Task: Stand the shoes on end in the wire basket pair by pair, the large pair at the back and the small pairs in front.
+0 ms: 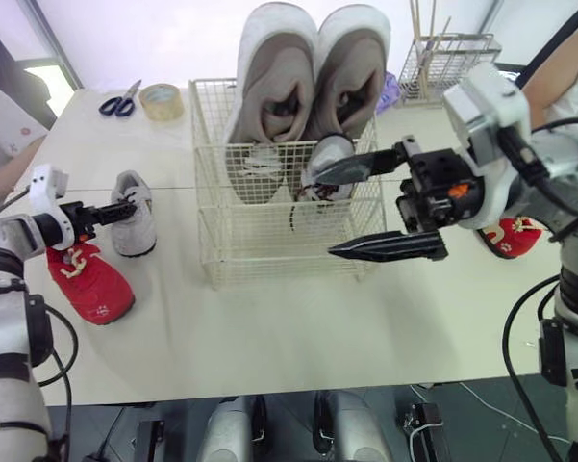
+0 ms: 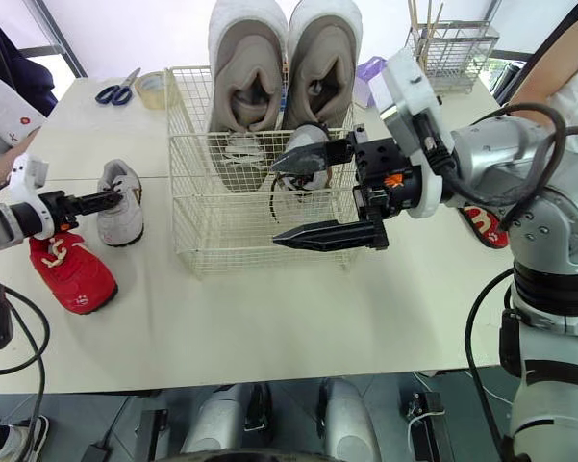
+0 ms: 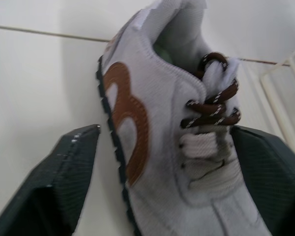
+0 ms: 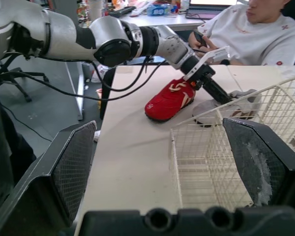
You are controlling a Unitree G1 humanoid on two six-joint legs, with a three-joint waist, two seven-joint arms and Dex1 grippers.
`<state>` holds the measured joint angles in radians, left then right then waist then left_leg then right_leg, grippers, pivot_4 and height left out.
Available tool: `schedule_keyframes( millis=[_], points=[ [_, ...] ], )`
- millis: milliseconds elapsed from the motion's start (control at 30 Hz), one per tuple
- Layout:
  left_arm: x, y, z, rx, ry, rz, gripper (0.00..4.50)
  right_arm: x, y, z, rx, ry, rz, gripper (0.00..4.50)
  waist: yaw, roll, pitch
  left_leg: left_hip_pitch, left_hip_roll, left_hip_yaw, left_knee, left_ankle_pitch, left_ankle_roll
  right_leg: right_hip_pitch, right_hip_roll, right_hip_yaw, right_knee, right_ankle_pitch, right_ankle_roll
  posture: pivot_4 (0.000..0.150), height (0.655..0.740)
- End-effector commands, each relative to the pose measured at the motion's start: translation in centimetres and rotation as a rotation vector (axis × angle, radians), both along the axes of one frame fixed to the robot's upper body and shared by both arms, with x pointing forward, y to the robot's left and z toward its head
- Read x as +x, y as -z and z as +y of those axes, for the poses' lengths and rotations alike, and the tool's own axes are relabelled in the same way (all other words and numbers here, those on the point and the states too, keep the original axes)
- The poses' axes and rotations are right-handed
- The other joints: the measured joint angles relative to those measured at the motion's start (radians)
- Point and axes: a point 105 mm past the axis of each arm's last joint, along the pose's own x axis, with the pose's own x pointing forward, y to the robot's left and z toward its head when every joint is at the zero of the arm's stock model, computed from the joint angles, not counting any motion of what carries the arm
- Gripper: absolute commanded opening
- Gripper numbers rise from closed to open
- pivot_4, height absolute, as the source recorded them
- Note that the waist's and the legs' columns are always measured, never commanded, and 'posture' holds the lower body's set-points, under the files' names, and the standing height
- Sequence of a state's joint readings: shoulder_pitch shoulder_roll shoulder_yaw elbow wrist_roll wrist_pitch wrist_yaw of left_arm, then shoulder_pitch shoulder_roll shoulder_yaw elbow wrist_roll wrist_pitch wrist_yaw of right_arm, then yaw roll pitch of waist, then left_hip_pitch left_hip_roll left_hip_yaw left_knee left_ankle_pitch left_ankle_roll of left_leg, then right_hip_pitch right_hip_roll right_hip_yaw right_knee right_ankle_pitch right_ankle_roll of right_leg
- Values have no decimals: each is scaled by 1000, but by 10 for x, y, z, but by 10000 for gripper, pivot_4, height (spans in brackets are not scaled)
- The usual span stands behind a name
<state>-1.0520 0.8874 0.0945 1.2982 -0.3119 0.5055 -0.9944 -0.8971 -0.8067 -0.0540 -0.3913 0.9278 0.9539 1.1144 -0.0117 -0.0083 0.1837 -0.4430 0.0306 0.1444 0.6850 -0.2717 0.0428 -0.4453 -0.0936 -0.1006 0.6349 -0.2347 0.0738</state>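
From the head camera you see the white wire basket [image 1: 269, 241] in the middle of the pale table [image 1: 298, 327]. The pair of large beige suede shoes [image 1: 274, 91] stands on end along the basket's back wall. A small grey shoe with dark laces [image 1: 325, 159] stands in front of them, toward the basket's right side. Your right gripper [image 1: 325, 215] hangs at the basket's front right corner, its black fingers [image 1: 394, 246] spread wide and holding nothing.

Near the table's left edge the second small grey shoe [image 1: 133, 231] rests on its sole, with your left gripper [image 1: 135, 205] reaching over it. A small red shoe [image 1: 88, 281] lies just beside it, closer to the front edge. The second red shoe [image 1: 508, 238] lies by the right edge, partly hidden behind your right arm. Blue-handled scissors [image 1: 120, 101] and a roll of brown tape [image 1: 161, 100] sit toward the far left corner. A second wire basket [image 1: 452, 60] sits toward the far right corner.

In the left wrist view the second small grey shoe lies between parted fingers. Bare table shows between one finger and the sole. You cannot tell whether the other finger touches.

In the right wrist view the fingers stand wide apart, with the white wire basket's corner between them. Beyond it a person in a white shirt [image 4: 257, 39] sits at the table.
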Motion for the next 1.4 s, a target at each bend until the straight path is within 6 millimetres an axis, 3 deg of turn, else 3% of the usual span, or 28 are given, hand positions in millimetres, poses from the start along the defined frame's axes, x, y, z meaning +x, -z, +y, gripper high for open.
schedule_keyframes(
  millis=[33,133,267,333,533,633,733,867,1100,1267,1400],
  points=[
    [4,-14,-1,26,16,-48,27422,-4,-8,-3,7,16,-47,45000,0,0,0,0,0,0,0,0,0,0,0,0,0,0,0,1500,7400],
    [6,-17,1,24,-7,-61,12391,-3,-8,-3,7,22,-49,45000,0,0,0,0,0,0,0,0,0,0,0,0,0,0,0,1500,7400],
    [8,-32,12,7,-85,-134,12391,0,-8,-2,12,26,-54,45000,-1,0,0,0,0,0,0,0,0,0,0,0,1,0,0,1500,7400],
    [9,-51,20,-22,-132,-214,12391,2,-9,-2,17,30,-59,45000,-1,-1,0,0,0,0,1,0,0,0,0,0,1,0,0,1500,7400],
    [6,-141,32,-47,-200,-575,12391,12,-12,-9,37,67,-81,45000,0,-9,1,0,0,-1,1,0,0,0,0,0,1,0,0,1500,7400],
    [-11,-195,16,-80,-151,-798,12391,19,-18,-15,65,89,-88,45000,0,-10,2,0,-1,-1,1,0,0,1,-1,0,1,0,0,1500,7400],
    [-47,-222,-31,-40,-79,-1002,12391,27,-26,-20,87,102,-93,45000,-2,-9,2,0,-1,-1,1,0,0,1,-3,0,1,0,0,1500,7400],
    [-90,-222,-95,17,-39,-1141,12391,37,-33,-23,94,104,-100,45000,1,-9,2,1,-1,-3,2,0,0,3,-4,2,5,1,1,1500,7400],
    [-117,-215,-173,-1,31,-1218,12391,55,-38,-19,70,69,-125,45000,2,-9,1,5,0,-4,11,0,0,6,-2,2,12,1,1,1500,7400],
    [-112,-197,-178,-29,2,-1211,12391,56,-38,-16,67,48,-123,45000,1,-9,1,7,0,-4,11,0,0,8,-2,2,12,1,1,1500,7400],
    [-111,-200,-176,-54,-1,-1219,12391,53,-40,-17,85,42,-110,45000,3,-9,1,7,0,-4,11,0,0,8,-2,1,12,1,1,1500,7400]
  ],
)
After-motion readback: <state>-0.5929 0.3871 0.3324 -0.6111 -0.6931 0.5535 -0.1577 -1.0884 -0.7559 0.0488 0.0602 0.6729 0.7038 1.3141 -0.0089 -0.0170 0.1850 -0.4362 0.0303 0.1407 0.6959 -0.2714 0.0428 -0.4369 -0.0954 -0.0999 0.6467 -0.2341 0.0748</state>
